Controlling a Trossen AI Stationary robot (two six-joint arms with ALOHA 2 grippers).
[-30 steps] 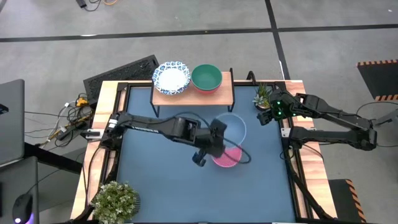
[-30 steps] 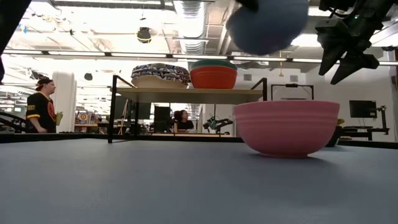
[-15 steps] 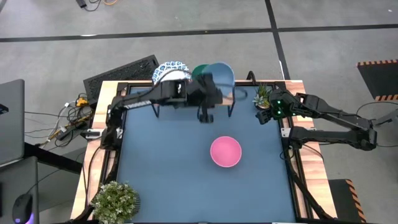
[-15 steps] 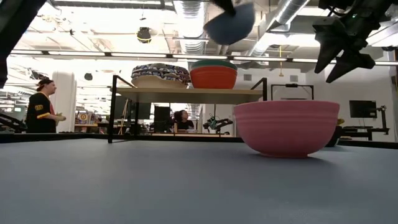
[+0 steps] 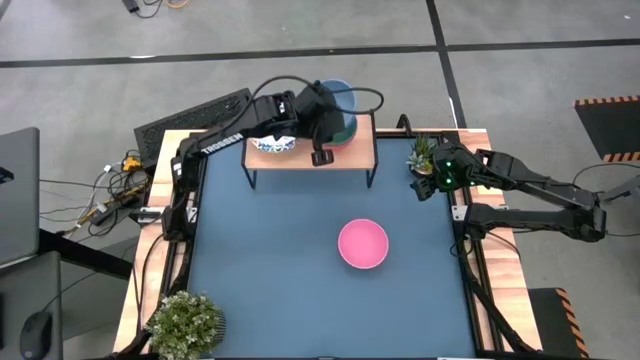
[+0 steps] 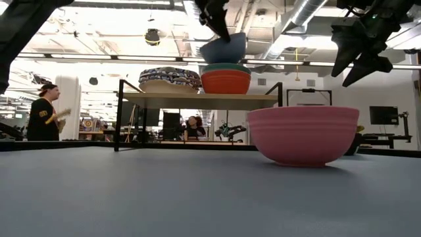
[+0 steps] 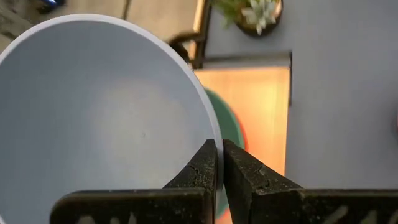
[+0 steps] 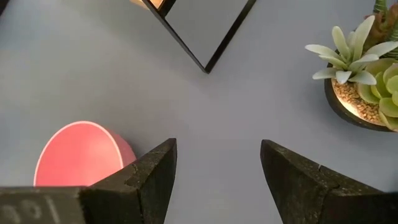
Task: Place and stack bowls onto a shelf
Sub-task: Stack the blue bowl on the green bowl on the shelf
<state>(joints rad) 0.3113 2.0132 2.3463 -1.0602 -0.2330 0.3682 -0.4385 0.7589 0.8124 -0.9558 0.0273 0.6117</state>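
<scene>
My left gripper (image 5: 322, 118) is over the shelf (image 5: 362, 150) at the far edge, shut on a pale blue bowl (image 5: 340, 98). In the low view this blue bowl (image 6: 223, 49) hangs tilted right over a green bowl (image 6: 225, 67) that is nested in a red one (image 6: 225, 81) on the plank; whether they touch I cannot tell. A white bowl with a blue lattice rim (image 6: 170, 78) sits on the shelf's left part, half hidden by the arm from above. A pink bowl (image 5: 362, 243) stands on the mat. My right gripper (image 5: 424, 188) waits open at the right edge. My left gripper pinches the pale blue bowl's rim (image 7: 210, 132), one finger (image 7: 198, 168) inside the bowl and the other (image 7: 244, 171) outside. The fingers come from above, slanting down. The bowl hangs tilted below them, over the green bowl (image 7: 230, 127).
A small succulent pot (image 8: 364, 93) stands by my right gripper (image 8: 217, 168) at the far right corner. A bushy plant (image 5: 185, 322) fills the near left corner. The shelf's right end (image 7: 267, 106) shows bare wood. People stand in the room beyond the table.
My left gripper has carried the pale blue bowl from above the pink bowl toward the table's far edge, then down over the green bowl on the shelf. The pink bowl has stayed where it was, now uncovered.
</scene>
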